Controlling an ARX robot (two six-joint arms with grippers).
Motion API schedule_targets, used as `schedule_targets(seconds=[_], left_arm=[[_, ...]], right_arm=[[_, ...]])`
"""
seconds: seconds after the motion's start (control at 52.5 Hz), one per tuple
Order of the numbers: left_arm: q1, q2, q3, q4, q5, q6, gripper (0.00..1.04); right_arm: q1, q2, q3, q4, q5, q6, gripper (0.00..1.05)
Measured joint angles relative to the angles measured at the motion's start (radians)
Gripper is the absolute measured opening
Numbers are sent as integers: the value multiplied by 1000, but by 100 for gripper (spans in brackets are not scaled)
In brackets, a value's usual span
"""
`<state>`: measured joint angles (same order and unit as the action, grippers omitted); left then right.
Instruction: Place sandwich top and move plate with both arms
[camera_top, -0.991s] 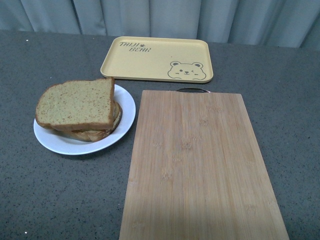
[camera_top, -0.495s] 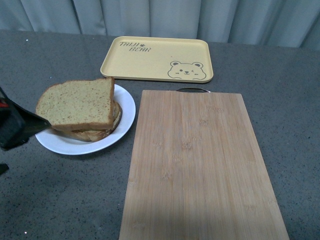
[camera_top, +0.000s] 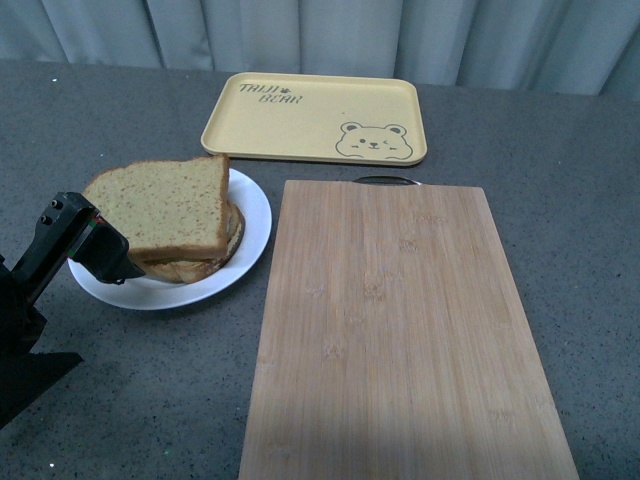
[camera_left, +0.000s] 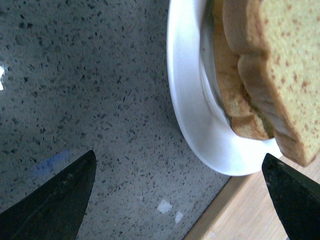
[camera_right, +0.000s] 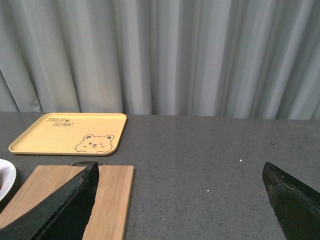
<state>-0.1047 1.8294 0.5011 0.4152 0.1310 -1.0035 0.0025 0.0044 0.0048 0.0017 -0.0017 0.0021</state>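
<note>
The sandwich top (camera_top: 165, 207), a tan speckled slice with brown crust, lies on the stacked sandwich on the round white plate (camera_top: 250, 215) at the left. My left gripper (camera_top: 112, 262) is open at the plate's near-left rim. In the left wrist view its gripper (camera_left: 182, 192) spans grey table beside the plate (camera_left: 187, 105), with the sandwich top (camera_left: 285, 65) above a lower slice. My right gripper (camera_right: 182, 197) is open, held above the table, away from the plate; it does not show in the front view.
A bamboo cutting board (camera_top: 395, 330) lies right of the plate, also in the right wrist view (camera_right: 107, 200). A yellow bear tray (camera_top: 315, 118) sits behind it, also in the right wrist view (camera_right: 70, 131). Grey curtain runs along the back.
My left arm has come into the front view from the left and moved right, up to the plate's near-left rim. The sandwich and plate have not moved.
</note>
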Motion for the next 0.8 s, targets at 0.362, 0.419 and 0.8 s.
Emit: schedule_targets(seconds=[0.362, 0.419, 0.8], left_arm=[[32, 84, 109, -84, -16, 32, 98], [32, 93, 127, -105, -18, 47, 98], [32, 151, 224, -220, -19, 60, 71]], right_arm=[[0, 0, 0, 0, 0, 0, 95], [0, 0, 0, 0, 0, 0, 95], [0, 0, 0, 0, 0, 0, 95]])
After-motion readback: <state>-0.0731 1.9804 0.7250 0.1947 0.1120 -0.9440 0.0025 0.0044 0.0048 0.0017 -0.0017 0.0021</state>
